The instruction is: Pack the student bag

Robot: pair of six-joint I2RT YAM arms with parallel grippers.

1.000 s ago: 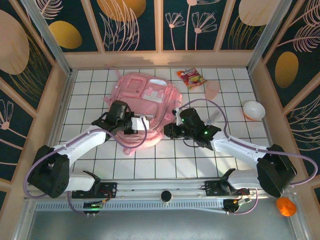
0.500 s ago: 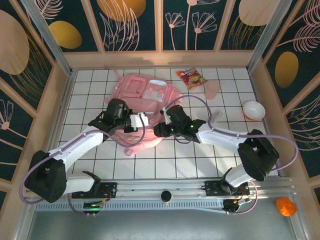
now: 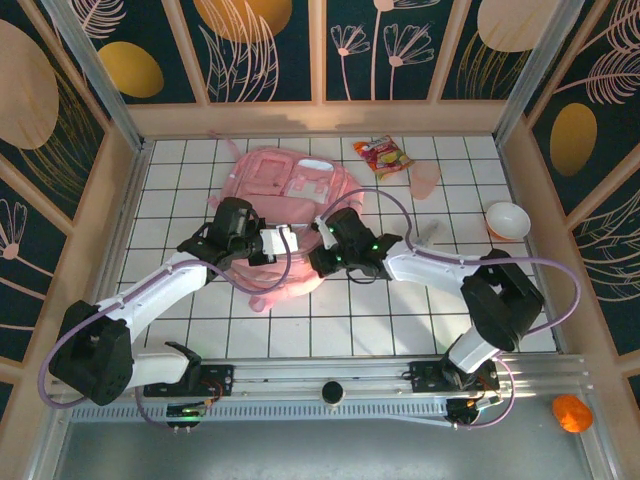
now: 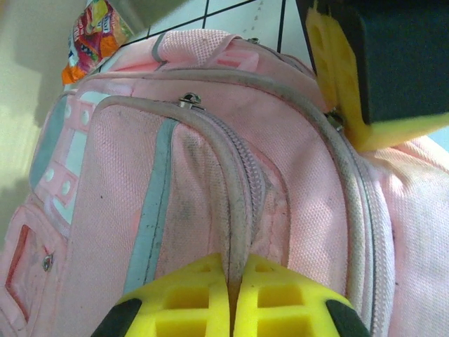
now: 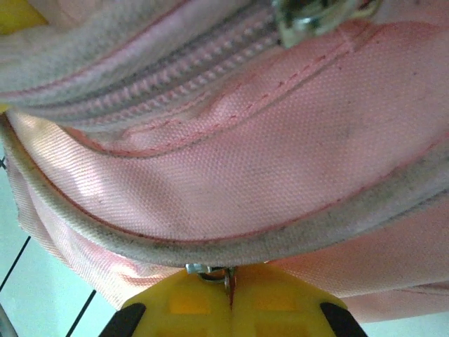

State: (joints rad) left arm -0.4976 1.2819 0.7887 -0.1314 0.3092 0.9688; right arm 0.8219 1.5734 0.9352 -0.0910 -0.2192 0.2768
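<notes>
The student bag (image 3: 290,185), a big pink backpack, lies at the back middle of the tiled table. At the bag's near left side my left gripper (image 3: 268,243) is shut on a fold of its grey zip piping (image 4: 238,210), the yellow pads pinching the seam (image 4: 233,270). My right gripper (image 3: 318,262) is at the bag's near right edge. In the right wrist view it (image 5: 230,277) is shut on a small metal zipper pull (image 5: 210,272) under a grey piped seam of the bag (image 5: 231,161). A right fingertip (image 4: 351,84) shows in the left wrist view.
A bright snack packet (image 3: 382,156) lies behind the bag to the right, with a pale pink cup (image 3: 427,178) beside it. A white bowl (image 3: 507,220) stands by the right wall. Wooden walls close in the table on three sides.
My right arm swung left to the bag's near right edge. Its jaws opened on the way and closed on the zipper pull. The left gripper kept its hold and barely shifted.
</notes>
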